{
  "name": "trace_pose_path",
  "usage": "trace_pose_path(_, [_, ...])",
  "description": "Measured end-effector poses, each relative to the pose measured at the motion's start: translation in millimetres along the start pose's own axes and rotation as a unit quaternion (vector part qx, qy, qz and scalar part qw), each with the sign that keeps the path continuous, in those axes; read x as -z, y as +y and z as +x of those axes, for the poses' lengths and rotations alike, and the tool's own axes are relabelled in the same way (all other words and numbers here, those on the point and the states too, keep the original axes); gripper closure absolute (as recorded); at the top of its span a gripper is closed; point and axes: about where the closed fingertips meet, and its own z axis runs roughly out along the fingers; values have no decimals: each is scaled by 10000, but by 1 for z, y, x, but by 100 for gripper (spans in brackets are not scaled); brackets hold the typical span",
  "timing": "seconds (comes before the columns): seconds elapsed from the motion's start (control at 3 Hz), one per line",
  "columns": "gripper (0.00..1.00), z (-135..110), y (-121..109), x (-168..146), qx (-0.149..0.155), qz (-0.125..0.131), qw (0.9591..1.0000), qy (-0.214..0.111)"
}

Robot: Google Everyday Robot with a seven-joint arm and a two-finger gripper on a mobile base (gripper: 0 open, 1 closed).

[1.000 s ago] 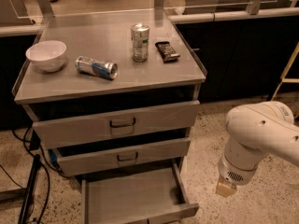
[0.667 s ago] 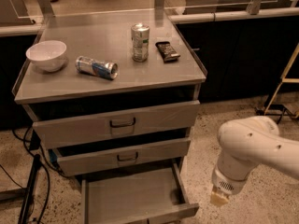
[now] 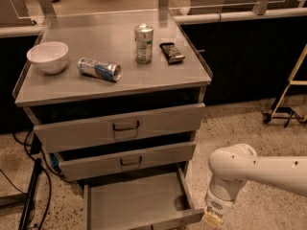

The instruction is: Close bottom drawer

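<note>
The bottom drawer (image 3: 134, 202) of the grey metal cart is pulled far out, its flat grey tray bare; its front panel runs along the lower edge of the view and its handle is out of sight. My white arm reaches in from the right. The gripper (image 3: 213, 218) hangs at the bottom of the view, just right of the drawer's front right corner. The middle drawer (image 3: 127, 161) and the top drawer (image 3: 120, 127) above stand slightly ajar.
On the cart top (image 3: 62, 92) are a white bowl (image 3: 48, 56), a can lying on its side (image 3: 99, 69), an upright can (image 3: 143, 43) and a dark snack bar (image 3: 171, 52). Cables and a dark stand (image 3: 29, 195) are at the left. A yellow frame (image 3: 288, 97) stands at the right.
My arm has swung left and down, bringing the gripper closer to the open bottom drawer's front right corner. The drawers have not moved.
</note>
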Motion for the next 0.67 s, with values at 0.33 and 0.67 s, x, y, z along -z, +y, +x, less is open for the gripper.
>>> trace_pose_path(0.33, [100, 0, 0, 0, 0, -1, 10000, 0])
trace_pose_path(0.67, [100, -18, 7, -86, -187, -504, 9983, 237])
